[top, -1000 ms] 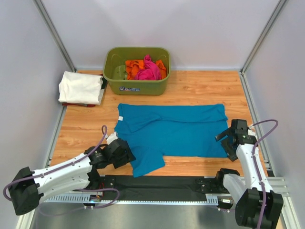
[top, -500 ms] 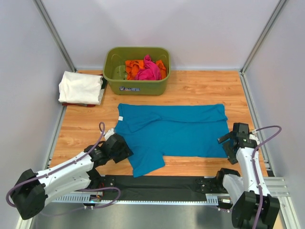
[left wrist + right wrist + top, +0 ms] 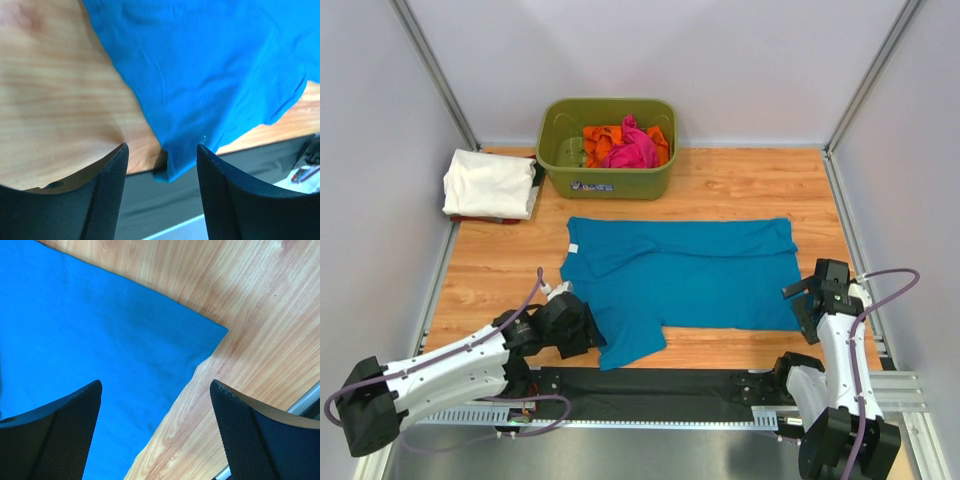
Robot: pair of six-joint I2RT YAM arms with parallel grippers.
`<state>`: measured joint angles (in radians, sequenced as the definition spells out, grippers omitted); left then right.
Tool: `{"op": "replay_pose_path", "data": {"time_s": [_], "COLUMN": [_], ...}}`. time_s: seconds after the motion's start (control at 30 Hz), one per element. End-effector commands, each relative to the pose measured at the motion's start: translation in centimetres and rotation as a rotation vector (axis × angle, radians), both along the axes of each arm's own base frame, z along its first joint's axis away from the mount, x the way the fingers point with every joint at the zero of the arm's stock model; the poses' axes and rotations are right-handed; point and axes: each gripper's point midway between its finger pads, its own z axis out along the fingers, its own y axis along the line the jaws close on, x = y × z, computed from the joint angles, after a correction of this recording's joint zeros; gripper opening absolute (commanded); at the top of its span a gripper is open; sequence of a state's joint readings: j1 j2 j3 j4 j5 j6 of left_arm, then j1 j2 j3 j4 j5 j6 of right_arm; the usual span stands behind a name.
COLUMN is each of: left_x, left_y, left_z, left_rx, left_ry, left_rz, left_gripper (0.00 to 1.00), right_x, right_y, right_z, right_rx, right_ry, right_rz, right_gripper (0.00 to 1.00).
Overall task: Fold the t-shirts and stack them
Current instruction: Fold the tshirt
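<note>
A teal-blue t-shirt lies spread flat on the wooden table, one sleeve reaching toward the near edge. My left gripper is open and low at that sleeve's left edge. In the left wrist view the sleeve corner hangs between the open fingers. My right gripper is open and empty over the shirt's near right corner, its jaws wide apart. A folded white t-shirt lies at the far left. Pink and orange shirts lie bunched in the tub.
An olive-green tub stands at the back middle. A black strip runs along the near edge, under the sleeve tip. Metal frame posts and grey walls close in both sides. Bare wood shows between tub and shirt.
My left gripper has shifted slightly toward the near edge beside the sleeve. My right gripper has drifted a little right, off the shirt's right edge. The shirt has not moved.
</note>
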<state>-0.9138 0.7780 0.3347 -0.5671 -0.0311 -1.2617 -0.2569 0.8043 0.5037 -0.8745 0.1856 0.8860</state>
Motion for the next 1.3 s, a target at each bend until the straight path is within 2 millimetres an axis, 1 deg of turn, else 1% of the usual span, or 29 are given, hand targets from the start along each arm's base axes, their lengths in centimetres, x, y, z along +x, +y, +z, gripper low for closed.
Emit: {"op": "replay_pose_path", "data": {"time_s": [0.0, 0.03, 0.2, 0.27, 0.3, 0.37, 0.43, 0.47, 0.53, 0.57, 0.63, 0.67, 0.7, 0.73, 0.8, 0.9, 0.93, 1.0, 1.1, 1.13, 1.23, 1.27], "left_x": [-1.5, -1.9, -1.7, -2.1, -2.1, -2.3, -2.5, -2.3, -2.3, -2.1, -2.1, -2.1, -1.9, -1.9, -1.5, -1.3, -1.2, -1.0, -0.6, -0.5, -0.2, 0.0], "left_y": [0.1, -0.2, -2.5, -2.8, -3.1, -3.3, -3.7, -4.1, -4.3, -4.6, -4.6, -4.3, -4.3, -4.2, -4.1, -3.8, -3.7, -3.5, -3.0, -3.0, -2.7, -2.7], "left_z": [0.1, 0.1, 1.0, 0.8, 1.2, 1.1, 0.9, 1.0, 0.8, 1.0, 1.1, 1.0, 1.2, 1.3, 1.8, 2.2, 2.3, 2.5, 2.8, 2.9, 2.7, 2.6], "left_rx": [-0.015, -0.024, -0.087, -0.061, -0.059, -0.046, -0.061, -0.083, -0.093, -0.105, -0.104, -0.089, -0.089, -0.084, -0.08, -0.067, -0.065, -0.054, -0.034, -0.031, -0.017, -0.015], "left_ry": [0.066, 0.064, 0.044, 0.062, 0.062, 0.066, 0.069, 0.065, 0.063, 0.057, 0.054, 0.051, 0.047, 0.041, 0.019, -0.001, -0.002, -0.013, -0.04, -0.048, -0.066, -0.073], "left_rz": [0.036, 0.02, -0.008, -0.019, -0.02, -0.017, -0.019, -0.008, -0.004, -0.004, -0.003, 0.0, 0.004, 0.007, 0.012, 0.011, 0.014, 0.017, 0.021, 0.023, 0.031, 0.034], "left_gripper": [0.64, 0.64, 0.64, 0.64, 0.64, 0.63, 0.59, 0.54, 0.45, 0.35, 0.26, 0.15, 0.1, 0.02, 0.0, 0.0, 0.0, 0.0, 0.0, 0.0, 0.0, 0.0], "right_x": [0.8, 0.8, 0.7, 0.6, 0.6, 0.6, 0.7, 0.7, 0.4, 0.4, 0.3, 0.4, 0.4, 0.5, 0.7, 1.0, 1.2, 1.2, 0.4, 0.0, -0.5, -1.2], "right_y": [-0.8, -0.9, -1.3, -1.6, -1.8, -2.1, -2.2, -2.1, -2.3, -2.3, -2.3, -2.4, -2.5, -2.6, -2.7, -2.7, -2.3, -2.1, -2.3, -2.7, -3.1, -3.0], "right_z": [0.8, 0.9, 1.2, 1.3, 1.5, 1.5, 1.6, 1.5, 1.3, 1.4, 1.5, 1.5, 1.5, 1.6, 1.6, 1.4, 1.3, 1.0, 0.9, 1.0, 1.8, 1.5], "right_rx": [-0.036, -0.041, -0.058, -0.069, -0.075, -0.079, -0.078, -0.073, -0.078, -0.076, -0.073, -0.073, -0.073, -0.068, -0.071, -0.064, -0.047, -0.036, -0.045, -0.063, -0.062, -0.048], "right_ry": [-0.034, -0.033, -0.028, -0.022, -0.021, -0.014, -0.012, -0.005, 0.007, 0.002, -0.004, -0.013, -0.018, -0.024, -0.037, -0.052, -0.059, -0.057, -0.017, 0.006, 0.057, 0.123], "right_rz": [-0.014, -0.013, -0.016, -0.027, -0.033, -0.036, -0.037, -0.03, -0.033, -0.033, -0.051, -0.059, -0.066, -0.072, -0.075, -0.067, -0.057, -0.045, -0.064, -0.08, -0.141, -0.14], "right_gripper": [0.91, 0.91, 0.91, 0.91, 0.91, 0.91, 0.92, 0.91, 0.91, 0.91, 0.91, 0.91, 0.91, 0.9, 0.89, 0.81, 0.79, 0.78, 0.78, 0.8, 0.88, 0.91]}}
